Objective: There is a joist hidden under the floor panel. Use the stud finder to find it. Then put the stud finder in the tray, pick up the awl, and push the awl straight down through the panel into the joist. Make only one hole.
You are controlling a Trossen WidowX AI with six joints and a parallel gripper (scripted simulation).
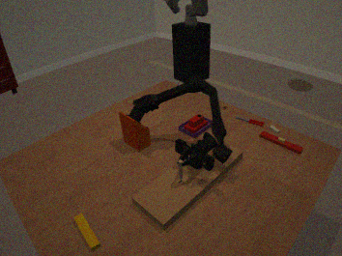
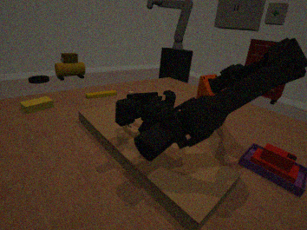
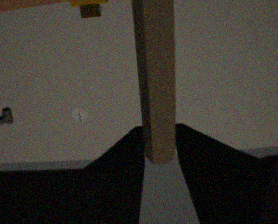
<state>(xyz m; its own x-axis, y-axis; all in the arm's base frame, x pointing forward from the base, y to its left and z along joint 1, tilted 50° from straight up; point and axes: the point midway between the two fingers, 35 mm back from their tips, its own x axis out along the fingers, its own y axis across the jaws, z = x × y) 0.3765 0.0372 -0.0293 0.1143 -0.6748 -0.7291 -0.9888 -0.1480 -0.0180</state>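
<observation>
My gripper (image 1: pixel 184 160) (image 2: pixel 130 113) (image 3: pixel 158 132) is shut on the awl (image 1: pixel 180 173) (image 3: pixel 157 85). In the wrist view the awl's tan handle stands between the dark fingers. The awl points down over the wooden floor panel (image 1: pixel 161 205) (image 2: pixel 186 192), near its middle. Its tip is at or close to the panel's surface; I cannot tell if it touches. In the exterior view the gripper hides the awl. The red stud finder (image 1: pixel 196 121) (image 2: pixel 275 159) lies in the purple tray (image 1: pixel 185 130) (image 2: pixel 299 186), just behind the panel.
An orange block (image 1: pixel 134 132) (image 2: pixel 205 86) stands left of the tray. A yellow block (image 1: pixel 87 230) (image 2: pixel 36 103) lies on the floor in front. A red tool (image 1: pixel 281 141) and a screwdriver (image 1: pixel 251 122) lie at the right. Another arm's dark base (image 1: pixel 191 51) (image 2: pixel 175 63) stands behind.
</observation>
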